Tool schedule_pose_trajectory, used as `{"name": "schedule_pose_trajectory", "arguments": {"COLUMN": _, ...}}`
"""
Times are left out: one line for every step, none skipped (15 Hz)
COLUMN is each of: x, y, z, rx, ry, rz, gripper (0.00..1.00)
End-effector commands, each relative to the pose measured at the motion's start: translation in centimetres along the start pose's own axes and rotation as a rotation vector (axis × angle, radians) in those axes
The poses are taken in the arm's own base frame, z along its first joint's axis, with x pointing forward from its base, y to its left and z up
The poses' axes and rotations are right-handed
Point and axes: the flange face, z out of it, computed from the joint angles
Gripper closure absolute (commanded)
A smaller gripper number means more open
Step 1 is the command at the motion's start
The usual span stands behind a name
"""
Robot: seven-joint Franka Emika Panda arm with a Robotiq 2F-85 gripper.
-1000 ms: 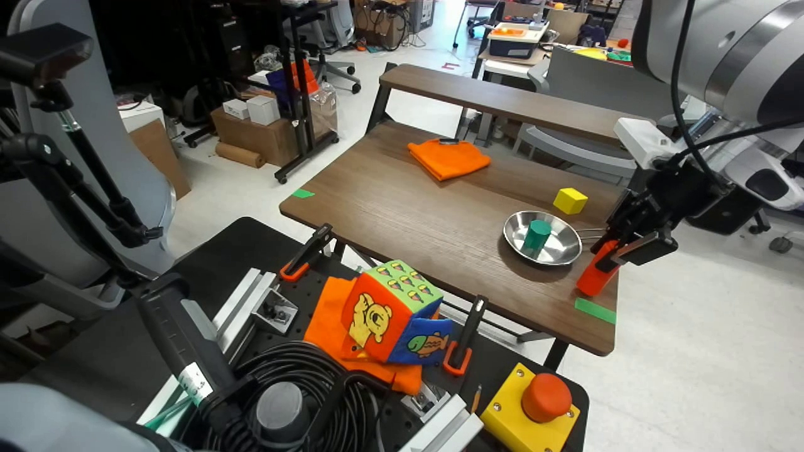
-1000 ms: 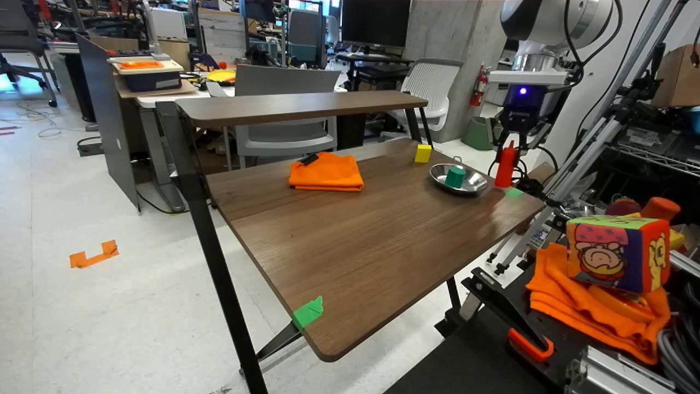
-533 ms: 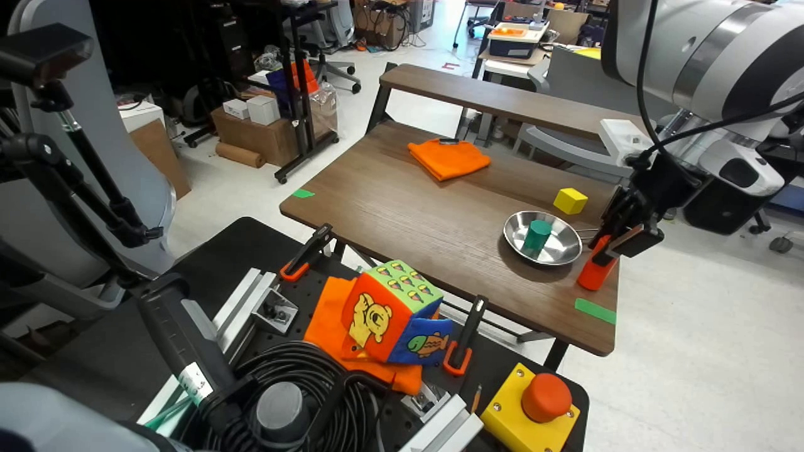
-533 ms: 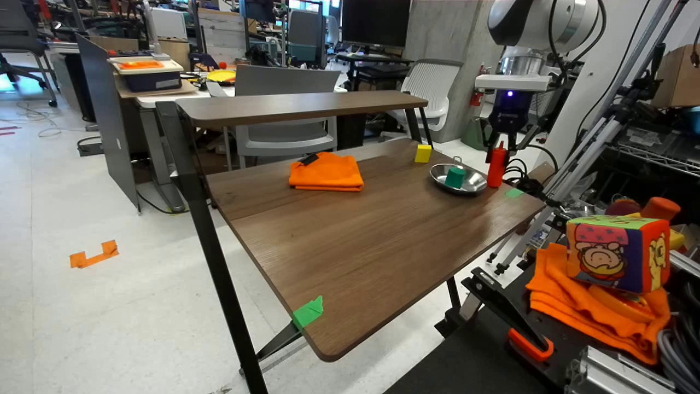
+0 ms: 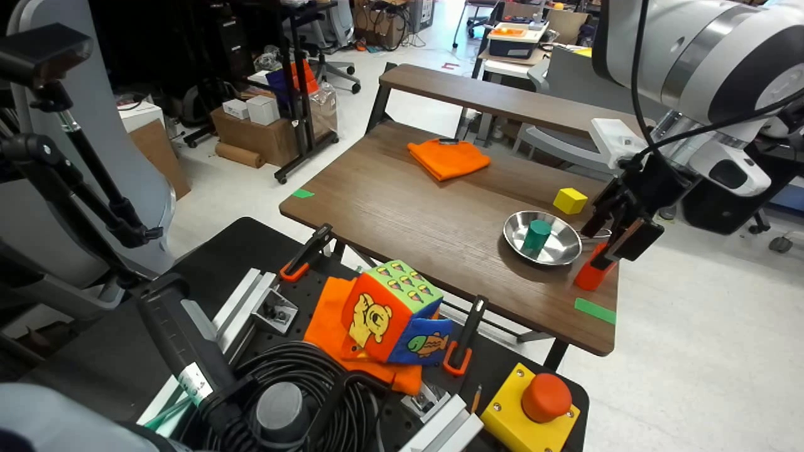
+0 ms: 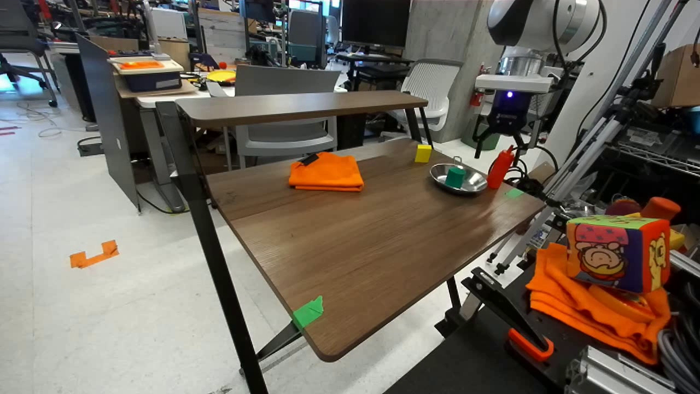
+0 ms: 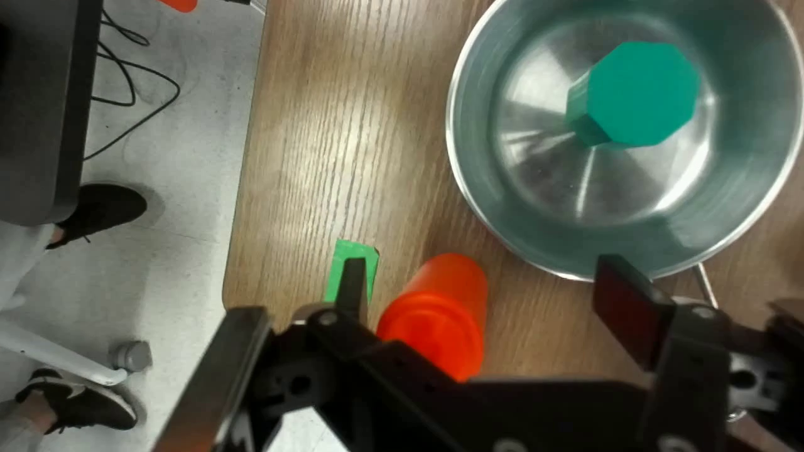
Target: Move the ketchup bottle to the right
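Brown surface (image 6: 383, 235) w/ pan (image 7: 496, 188), orange cloth (image 6: 326, 173); hand (image 7: 487, 282) spread wide, red bottle (image 6: 499, 171) leaning btwn fingers (image 7: 620, 301). Gray chair (image 6: 287, 146) behind, pale flr (image 6: 82, 323) below.

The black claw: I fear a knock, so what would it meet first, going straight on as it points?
Probably the shiny round metal bowl: in the wrist view, one finger of the open claw overlaps its rim. Depth is unclear; the red-orange plastic bottle, seen between the fingers, might be brushed first.
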Motion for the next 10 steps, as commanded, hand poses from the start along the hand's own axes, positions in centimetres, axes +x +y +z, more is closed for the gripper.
{"name": "schedule_pose_trajectory", "arguments": {"x": -4.0, "y": 3.0, "z": -5.4, "rx": 0.110, "ry": -0.032, "rz": -0.141, "gripper": 0.00}}
{"name": "schedule_pose_trajectory", "arguments": {"x": -5.0, "y": 3.4, "z": -6.7, "rx": 0.129, "ry": -0.065, "rz": -0.177, "gripper": 0.00}}
{"name": "schedule_pose_trajectory", "arguments": {"x": -6.2, "y": 3.9, "z": -8.3, "rx": 0.141, "ry": -0.097, "rz": -0.219, "gripper": 0.00}}
{"name": "schedule_pose_trajectory", "arguments": {"x": -7.7, "y": 4.3, "z": -10.0, "rx": 0.131, "ry": -0.131, "rz": -0.267, "gripper": 0.00}}
{"name": "schedule_pose_trajectory", "arguments": {"x": -9.4, "y": 4.7, "z": -11.8, "rx": 0.114, "ry": -0.167, "rz": -0.312, "gripper": 0.00}}
{"name": "schedule_pose_trajectory", "arguments": {"x": -6.3, "y": 3.0, "z": -9.0, "rx": 0.092, "ry": -0.108, "rz": -0.238, "gripper": 0.00}}
{"name": "schedule_pose_trajectory", "arguments": {"x": -7.6, "y": 3.5, "z": -10.7, "rx": 0.095, "ry": -0.131, "rz": -0.268, "gripper": 0.00}}
{"name": "schedule_pose_trajectory", "arguments": {"x": -8.6, "y": 3.9, "z": -12.0, "rx": 0.101, "ry": -0.139, "rz": -0.286, "gripper": 0.00}}
{"name": "schedule_pose_trajectory", "arguments": {"x": -9.1, "y": 4.2, "z": -12.6, "rx": 0.106, "ry": -0.141, "rz": -0.293, "gripper": 0.00}}
{"name": "schedule_pose_trajectory", "arguments": {"x": -9.3, "y": 4.4, "z": -12.6, "rx": 0.106, "ry": -0.143, "rz": -0.297, "gripper": 0.00}}
